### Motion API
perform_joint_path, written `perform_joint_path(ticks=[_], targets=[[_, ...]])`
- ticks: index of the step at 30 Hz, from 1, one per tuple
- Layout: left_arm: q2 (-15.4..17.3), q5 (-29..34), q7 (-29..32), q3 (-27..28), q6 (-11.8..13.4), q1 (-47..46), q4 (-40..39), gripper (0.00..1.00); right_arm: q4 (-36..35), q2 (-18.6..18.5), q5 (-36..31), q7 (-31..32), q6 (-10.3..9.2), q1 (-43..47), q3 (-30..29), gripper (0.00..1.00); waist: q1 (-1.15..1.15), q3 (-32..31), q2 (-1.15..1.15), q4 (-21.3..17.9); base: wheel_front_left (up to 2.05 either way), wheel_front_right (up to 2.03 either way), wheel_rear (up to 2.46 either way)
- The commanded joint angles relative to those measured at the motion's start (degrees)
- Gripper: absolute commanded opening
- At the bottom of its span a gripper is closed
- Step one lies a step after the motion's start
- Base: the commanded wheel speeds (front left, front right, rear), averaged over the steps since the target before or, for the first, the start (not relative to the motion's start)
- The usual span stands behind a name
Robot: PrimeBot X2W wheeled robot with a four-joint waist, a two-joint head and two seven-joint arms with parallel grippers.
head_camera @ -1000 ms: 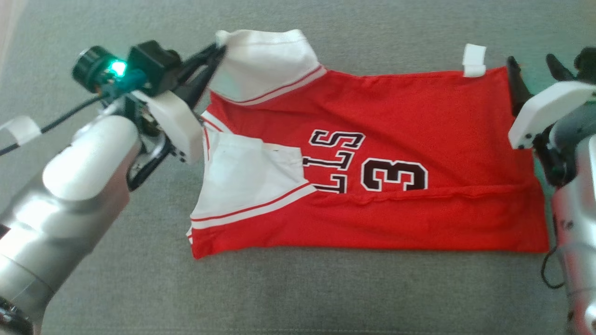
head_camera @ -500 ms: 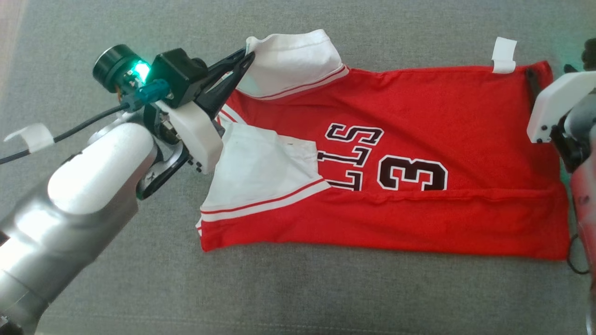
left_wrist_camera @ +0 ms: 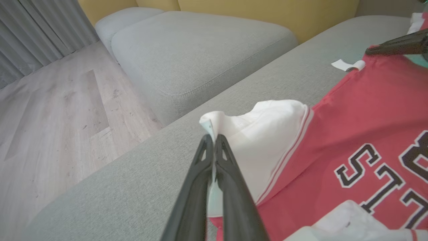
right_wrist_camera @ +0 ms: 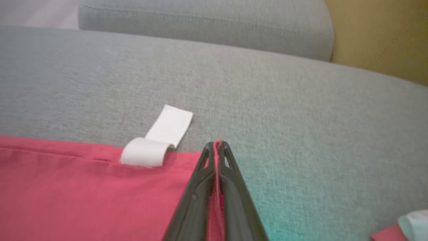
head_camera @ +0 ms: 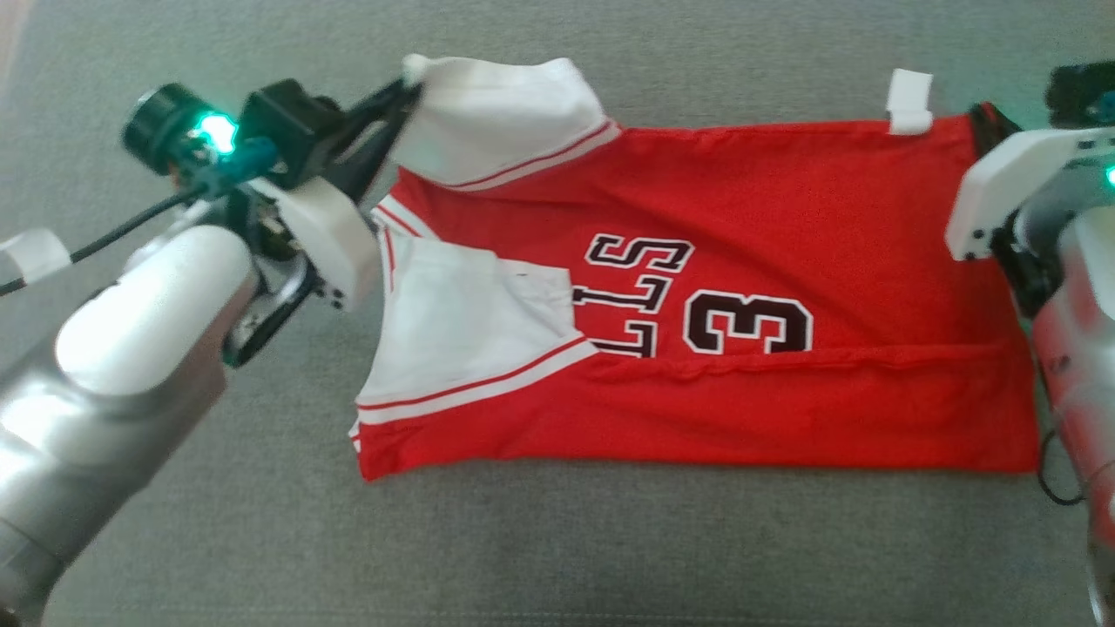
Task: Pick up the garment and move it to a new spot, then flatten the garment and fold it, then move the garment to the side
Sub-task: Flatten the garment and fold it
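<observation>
We hold the jersey by shallow pinches, left gripper on its white sleeve, right gripper on its red corner; uneven lifting could probably slip either.

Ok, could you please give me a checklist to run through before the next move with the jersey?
1. Left gripper shut on the white sleeve: ok.
2. Right gripper shut on the jersey corner: ok.
3. Tag outside the right grip: ok.
4. Far edge straight between the two grips: no.
5. Number of layers caught in each grip: cannot tell.
</observation>
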Motion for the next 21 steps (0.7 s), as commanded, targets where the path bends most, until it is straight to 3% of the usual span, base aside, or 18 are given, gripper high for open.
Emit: perform_joint_path(ticks=[1,8,14,21], targets=[[2.62,0.26,-0.46,3.14,0.56,-3.07,-0.54,0.00,-1.89,0.64,0.66,-1.01,0.37,-2.01,1.23,0.00,0.00,-0.40,0.00,-0.69,0.00,0.00,0.00],[2.13,2.08,-1.67,3.52,0.56,-7.39,7.44,0.00,-7.27,-0.61,11.16,-5.25,0.37,-3.50,6.60,0.00,0.00,0.14,0.00,-2.92,0.00,0.00,0.00],[-1.19,4.01,-5.55,4.17,1.10,-12.79,16.26,0.00,-11.71,-2.66,17.97,-8.47,0.37,-4.41,10.28,0.00,0.00,0.91,0.00,-4.18,0.00,0.00,0.00],[-5.13,5.89,-8.89,3.95,0.95,-18.97,25.61,0.00,-12.12,-3.22,21.74,-11.30,0.37,-7.11,12.60,0.00,0.00,1.79,0.00,-5.21,0.00,0.00,0.00]])
